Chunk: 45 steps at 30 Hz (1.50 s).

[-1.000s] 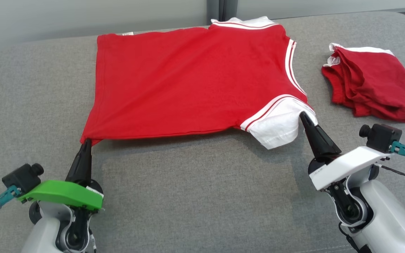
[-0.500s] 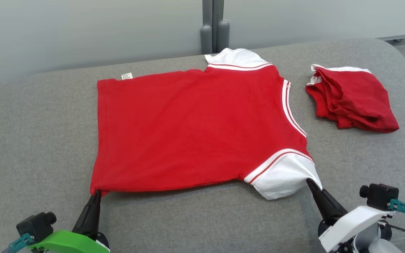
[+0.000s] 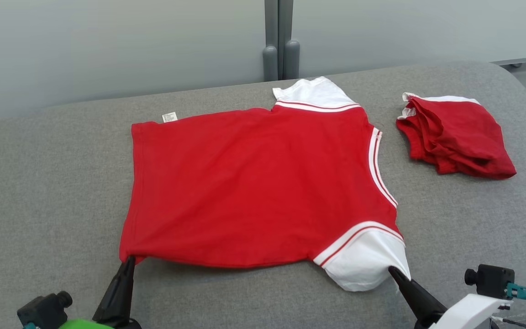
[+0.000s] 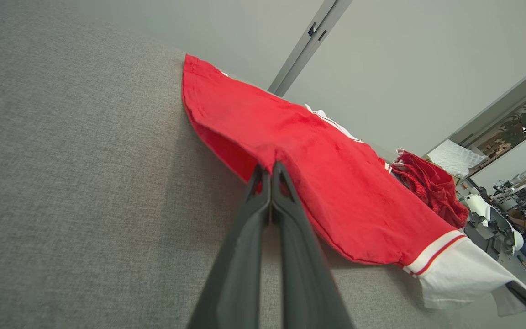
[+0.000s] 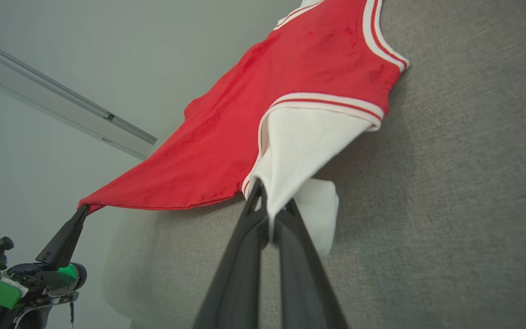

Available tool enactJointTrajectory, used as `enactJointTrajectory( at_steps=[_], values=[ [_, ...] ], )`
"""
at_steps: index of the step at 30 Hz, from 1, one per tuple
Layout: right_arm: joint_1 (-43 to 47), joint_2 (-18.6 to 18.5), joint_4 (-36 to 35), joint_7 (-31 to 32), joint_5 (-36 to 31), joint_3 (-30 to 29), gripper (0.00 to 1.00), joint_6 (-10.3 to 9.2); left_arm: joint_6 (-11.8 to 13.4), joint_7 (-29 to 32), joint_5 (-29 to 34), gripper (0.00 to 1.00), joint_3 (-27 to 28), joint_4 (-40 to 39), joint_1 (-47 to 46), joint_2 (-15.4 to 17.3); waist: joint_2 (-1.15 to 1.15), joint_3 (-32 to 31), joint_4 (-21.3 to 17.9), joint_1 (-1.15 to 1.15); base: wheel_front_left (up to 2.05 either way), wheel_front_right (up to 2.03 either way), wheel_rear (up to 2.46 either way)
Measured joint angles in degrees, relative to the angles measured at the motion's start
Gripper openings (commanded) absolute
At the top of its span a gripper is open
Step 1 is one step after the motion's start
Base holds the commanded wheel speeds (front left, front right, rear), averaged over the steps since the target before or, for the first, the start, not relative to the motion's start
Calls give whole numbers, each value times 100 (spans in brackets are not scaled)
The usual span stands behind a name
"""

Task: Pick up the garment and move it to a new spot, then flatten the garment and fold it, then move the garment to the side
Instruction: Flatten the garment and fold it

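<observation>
Garment (image 3: 258, 187): a red T-shirt with white sleeves is spread on the grey padded surface (image 3: 39, 183), hem toward the robot's left, collar toward its right.
Left gripper (image 3: 128, 260): the jaws are clamped on the near hem corner (image 3: 128, 250), which is lifted slightly.
Right gripper (image 3: 392, 270): the jaws are clenched on the edge of the near white sleeve (image 3: 363, 258).
Near edge: it is held between the 2 grippers and raised off the surface.
White tag (image 3: 169, 117): it is seen at the far hem corner.
Folded red garment (image 3: 459, 137): it is laid apart from the shirt, toward the robot's right.
</observation>
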Motion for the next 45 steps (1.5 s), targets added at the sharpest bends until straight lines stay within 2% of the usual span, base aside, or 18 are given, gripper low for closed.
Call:
enactJointTrajectory(
  at_steps=[4, 7, 21, 22, 24, 27, 28, 29, 30, 31, 33, 34, 38, 45],
  values=[
    [242, -107, 189, 78, 55, -93, 0, -189, 0, 0, -8, 0, -34, 24, 276, 0, 0, -21, 12, 0, 0, 0, 0],
    [243, -170, 336, 75, 108, -253, 0, -246, 0, 0, -8, 0, -37, 135, 402, 4, 0, -20, 11, 0, 0, 0, 0],
    [188, 108, 1096, 144, 178, -91, 0, -294, 0, 1, 348, 0, -294, 844, 121, 11, 0, 15, 60, 0, 0, 0, 0],
    [167, 129, 1144, 143, 148, -83, 4, -293, 0, 0, 367, 0, -305, 872, 81, 4, 0, 21, 63, 0, 0, 0, 0],
    [102, 149, 1252, 115, 111, -78, 20, -294, 0, 0, 442, 0, -350, 949, 10, -29, 0, 35, 66, 0, 0, 0, 0],
    [53, 154, 1355, 67, 46, -85, 49, -293, 1, 0, 511, 0, -409, 1002, -17, -65, 0, 64, 68, 0, 0, 0, 0],
    [52, 160, 1376, 52, 44, -89, 78, -293, 4, 0, 514, 0, -408, 1013, -18, -67, 0, 80, 69, 0, 0, 0, 0],
    [52, 169, 1393, 9, 44, -94, 100, -290, 7, 0, 521, 0, -404, 1033, -23, -66, 0, 101, 70, 0, 0, 0, 0],
    [50, 172, 1408, 8, 45, -100, 100, -277, 9, 0, 537, 0, -399, 1050, -30, -64, 0, 123, 72, 0, 0, 0, 0],
    [48, 174, 1430, -27, 45, -110, 100, -254, 16, 0, 547, 25, -387, 1063, -37, -65, 0, 147, 73, 0, 0, 0, 0],
    [48, 171, 1454, -94, 45, -155, 100, -253, 66, 0, 550, 59, -336, 1095, -46, -60, 0, 190, 75, 0, 0, 0, 0],
    [48, 166, 1462, -124, 44, -182, 100, -252, 88, 0, 560, 100, -310, 1113, -51, -48, 0, 212, 75, 0, 0, 0, 0],
    [53, 83, 1470, -187, 36, -241, 100, -240, 162, 0, 660, 100, -277, 1123, -52, 47, 0, 287, 61, 0, 0, 0, 0],
    [124, -272, 1464, -361, -99, -475, 100, -260, 211, 1, 715, 100, -278, 1062, 94, 197, 0, 330, -12, 0, 0, 0, 0]
  ],
)
